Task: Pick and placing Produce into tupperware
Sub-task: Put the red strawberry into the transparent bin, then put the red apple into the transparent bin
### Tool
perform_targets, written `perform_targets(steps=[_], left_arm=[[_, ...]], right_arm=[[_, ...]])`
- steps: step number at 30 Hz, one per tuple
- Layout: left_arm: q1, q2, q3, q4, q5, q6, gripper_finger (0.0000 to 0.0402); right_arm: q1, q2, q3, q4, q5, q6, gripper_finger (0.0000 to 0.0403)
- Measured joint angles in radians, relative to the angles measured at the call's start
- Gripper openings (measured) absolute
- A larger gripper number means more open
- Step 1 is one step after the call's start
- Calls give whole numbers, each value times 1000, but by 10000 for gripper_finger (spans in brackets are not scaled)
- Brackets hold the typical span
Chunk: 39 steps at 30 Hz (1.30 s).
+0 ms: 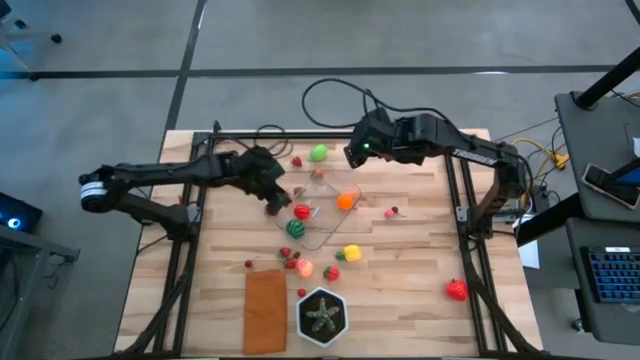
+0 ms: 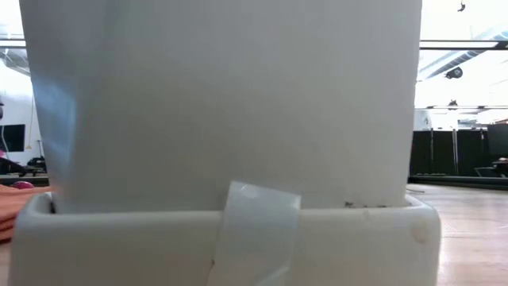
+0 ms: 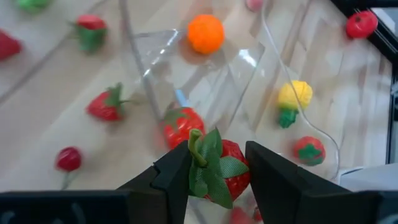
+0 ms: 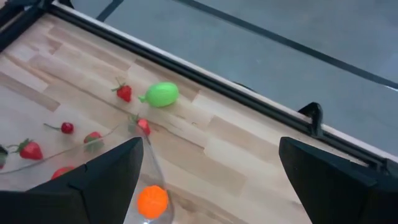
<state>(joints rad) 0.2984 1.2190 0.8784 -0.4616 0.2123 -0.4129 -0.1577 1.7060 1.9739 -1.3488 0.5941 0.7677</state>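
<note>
The left end effector (image 3: 217, 171) hangs over the wooden counter (image 1: 400, 260) at the left edge of the clear tupperware (image 1: 322, 205), its two dark fingers pinching a red toy strawberry (image 3: 225, 177) by its body, with the green leaves sticking up between the fingers. In the left wrist view the container's open mouth lies just beyond the held fruit. A red tomato-like piece (image 3: 182, 126) and a striped dark green piece (image 1: 295, 227) sit at the near end of the tupperware, and an orange ball (image 1: 346, 200) sits at its far end.

The right end effector (image 4: 208, 180) hovers above the far side of the counter, near the container's upper right corner, with its fingers spread wide and holding nothing.

The rest of the produce lies scattered on the counter. A light green piece (image 1: 318, 153) and small strawberries sit near the far edge. A yellow piece with a green stem (image 1: 351, 253) and a small red piece lie just below the container. A cherry (image 1: 393, 211) lies to its right, and a larger red piece (image 1: 457, 290) sits well apart toward the right front.

A flat orange-brown rectangle (image 1: 265, 310) and a green star-shaped plant in a white hexagonal pot (image 1: 322, 316) stand at the front edge. The low view is blocked by a white object (image 2: 230, 119).
</note>
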Motion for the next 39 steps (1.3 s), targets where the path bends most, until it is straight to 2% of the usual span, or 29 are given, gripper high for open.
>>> perform_targets(steps=[10, 18, 22, 30, 34, 39], left_arm=[[-81, 242, 166, 7, -3, 28, 134], [-123, 324, 234, 13, -8, 80, 139], [-123, 325, 231, 35, -39, 81, 172], [-125, 285, 234, 38, -91, 84, 287], [-125, 232, 229, -89, -115, 133, 319], [-123, 149, 221, -351, -311, 167, 317]], right_arm=[[0, -40, 0, -105, 19, 26, 368], [0, -40, -7, -183, 20, 53, 368], [3, -40, -8, -189, 21, 55, 368], [3, -43, -25, -189, 29, 35, 368], [3, -46, -34, -188, 28, 36, 368], [2, -54, -57, -186, 27, 36, 368]])
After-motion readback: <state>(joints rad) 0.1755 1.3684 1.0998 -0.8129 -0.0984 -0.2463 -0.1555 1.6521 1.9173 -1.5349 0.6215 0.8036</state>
